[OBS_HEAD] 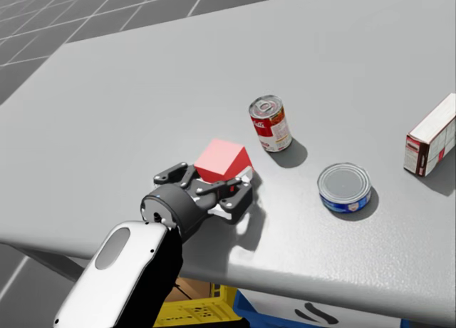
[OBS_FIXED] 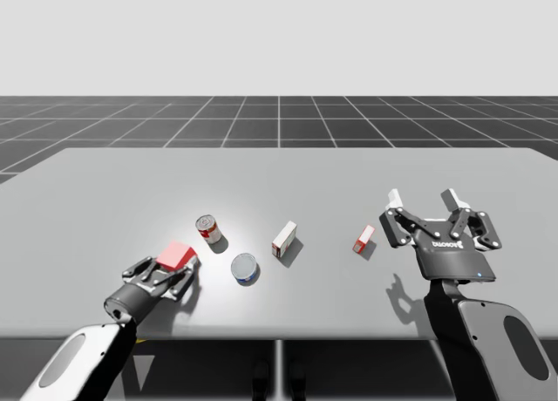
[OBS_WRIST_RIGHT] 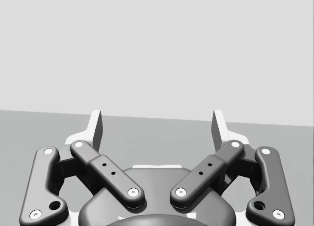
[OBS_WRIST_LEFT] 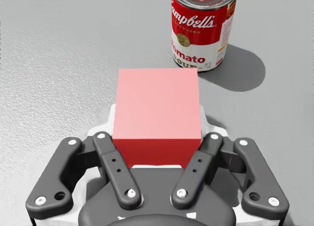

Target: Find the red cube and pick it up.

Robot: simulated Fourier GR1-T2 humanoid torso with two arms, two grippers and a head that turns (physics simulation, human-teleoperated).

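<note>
The red cube (OBS_FIXED: 176,255) (OBS_HEAD: 222,159) (OBS_WRIST_LEFT: 157,108) is near the table's front left. My left gripper (OBS_FIXED: 177,263) (OBS_HEAD: 224,172) (OBS_WRIST_LEFT: 158,113) is shut on it, one white finger pressing each side. The frames do not show whether the cube rests on the table or hangs just above it. At the right, my right gripper (OBS_FIXED: 423,200) (OBS_WRIST_RIGHT: 157,125) is held above the table, open, with nothing between its fingers.
A red-and-white soup can (OBS_FIXED: 207,228) (OBS_HEAD: 271,123) (OBS_WRIST_LEFT: 202,27) stands upright just beyond the cube. A flat blue can (OBS_FIXED: 245,268) (OBS_HEAD: 345,187) lies to the cube's right. Further right are a white-and-red box (OBS_FIXED: 284,239) (OBS_HEAD: 431,137) and a smaller red-and-white box (OBS_FIXED: 364,239).
</note>
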